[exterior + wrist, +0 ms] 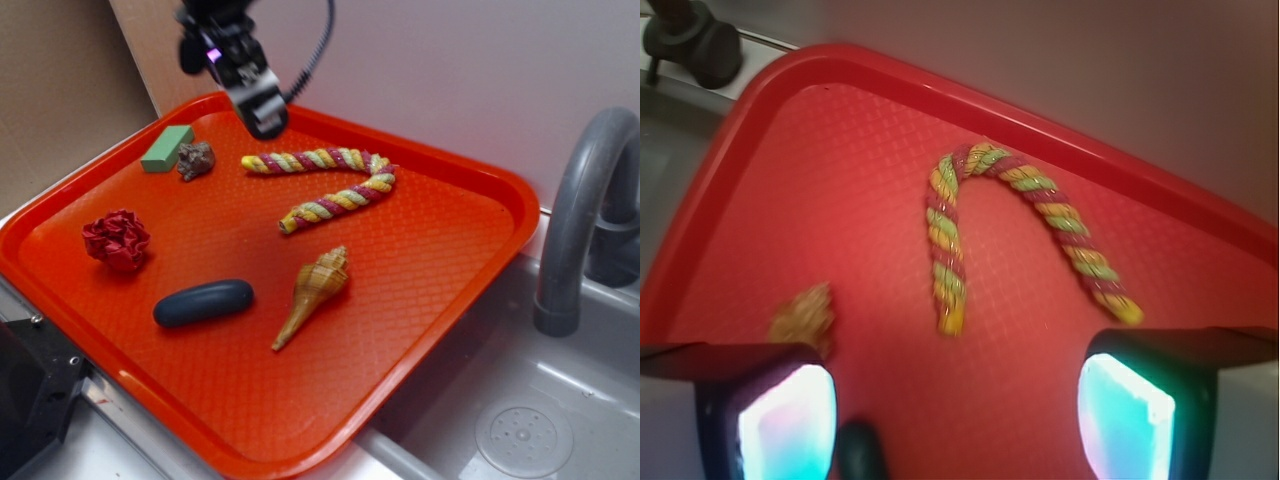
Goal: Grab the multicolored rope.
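Note:
The multicolored rope (335, 185) is a twisted cord of yellow, dark red and pale green, bent in a hook shape on the orange tray (430, 260). In the wrist view the rope (1010, 215) lies ahead of the jaws as an arch. My gripper (262, 112) hangs above the tray's far edge, up and left of the rope, not touching it. In the wrist view the gripper (955, 420) is open and empty, with its two pads (1125, 415) wide apart.
On the tray lie a tan spiral seashell (315, 290), a dark blue oval object (203, 302), a red ruffled fabric ball (117, 240), a green block (167, 148) and a small brown lump (196, 159). A sink with a grey faucet (585, 200) is at right.

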You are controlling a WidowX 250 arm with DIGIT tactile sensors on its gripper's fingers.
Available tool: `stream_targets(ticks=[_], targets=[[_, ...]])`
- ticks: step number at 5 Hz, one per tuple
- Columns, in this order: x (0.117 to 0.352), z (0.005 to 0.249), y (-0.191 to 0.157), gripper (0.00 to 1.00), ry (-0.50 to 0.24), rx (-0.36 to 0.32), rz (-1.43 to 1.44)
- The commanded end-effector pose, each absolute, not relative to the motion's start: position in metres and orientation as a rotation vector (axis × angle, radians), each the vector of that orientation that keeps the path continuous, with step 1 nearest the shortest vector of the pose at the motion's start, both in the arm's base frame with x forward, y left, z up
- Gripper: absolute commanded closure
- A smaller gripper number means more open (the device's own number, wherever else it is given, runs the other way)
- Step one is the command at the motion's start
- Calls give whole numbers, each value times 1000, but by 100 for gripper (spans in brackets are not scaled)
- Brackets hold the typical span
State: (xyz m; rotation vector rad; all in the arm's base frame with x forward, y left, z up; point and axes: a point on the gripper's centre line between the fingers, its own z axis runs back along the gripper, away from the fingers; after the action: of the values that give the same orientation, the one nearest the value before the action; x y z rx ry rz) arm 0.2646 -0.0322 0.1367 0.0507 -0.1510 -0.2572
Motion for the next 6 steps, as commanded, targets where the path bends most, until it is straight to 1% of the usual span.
stream_targets(ticks=[1, 2, 3, 4, 5, 6], targets=[[284, 91, -24, 0, -169, 70, -201], [301, 63, -29, 0, -206, 54, -87], [313, 47, -43, 0, -217, 43, -34], [315, 31, -55, 25, -209, 16, -23], [303, 25, -58, 100, -203, -7, -55], [295, 34, -55, 100, -229, 13, -42]])
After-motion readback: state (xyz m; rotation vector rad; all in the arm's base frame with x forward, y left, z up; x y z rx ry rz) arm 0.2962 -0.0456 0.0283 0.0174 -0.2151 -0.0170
